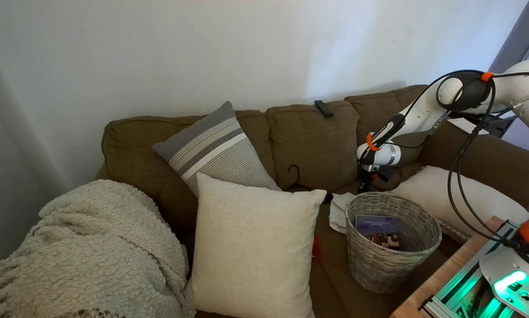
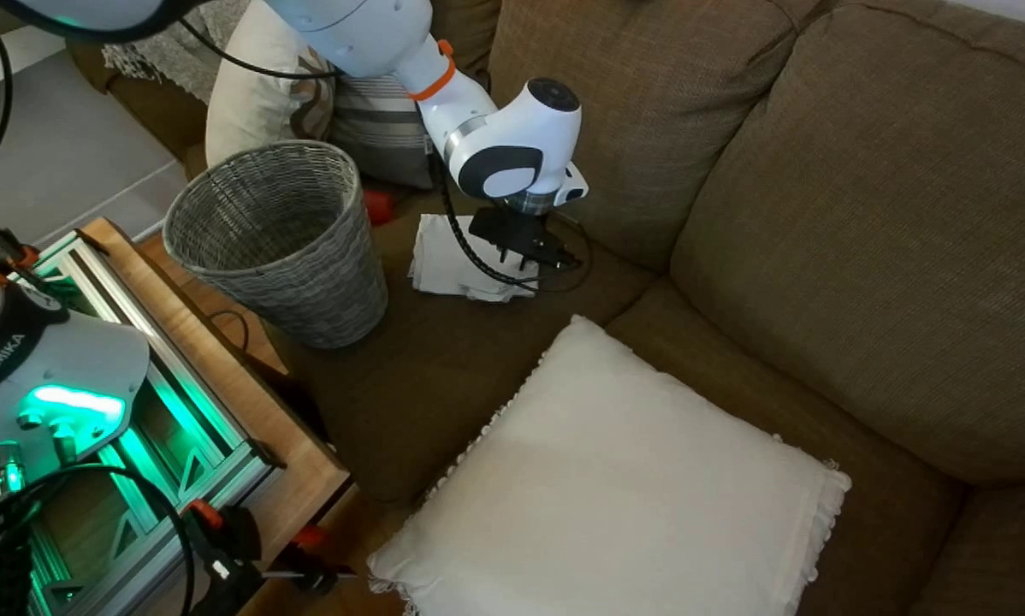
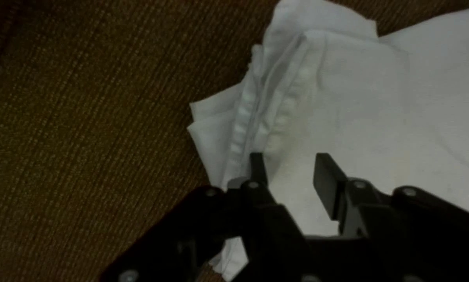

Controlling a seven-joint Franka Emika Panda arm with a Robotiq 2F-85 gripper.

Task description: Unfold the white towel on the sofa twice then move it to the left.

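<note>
gripper (image 3: pixel 290 168) fingers parted over folded white towel (image 3: pixel 367 113), contact unclear. towel on brown sofa (image 2: pixel 427 359) seat, just beside wicker basket (image 2: pixel 328 291). in an exterior view its longer visible edge points away from basket; true long axis can't tell, gripper hides part.

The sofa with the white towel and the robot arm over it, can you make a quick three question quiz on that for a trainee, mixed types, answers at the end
1. Multiple choice: how does the towel lie on the sofa?
A) rolled into a tube
B) folded in layers
C) tied in a knot

2. True or false: in the wrist view, the pincer is fully shut.

3. Fill in the blank: in an exterior view, part of the towel is hidden behind the woven ____.

Key:
1. B.
2. False; its jaws stand apart.
3. basket.
</note>
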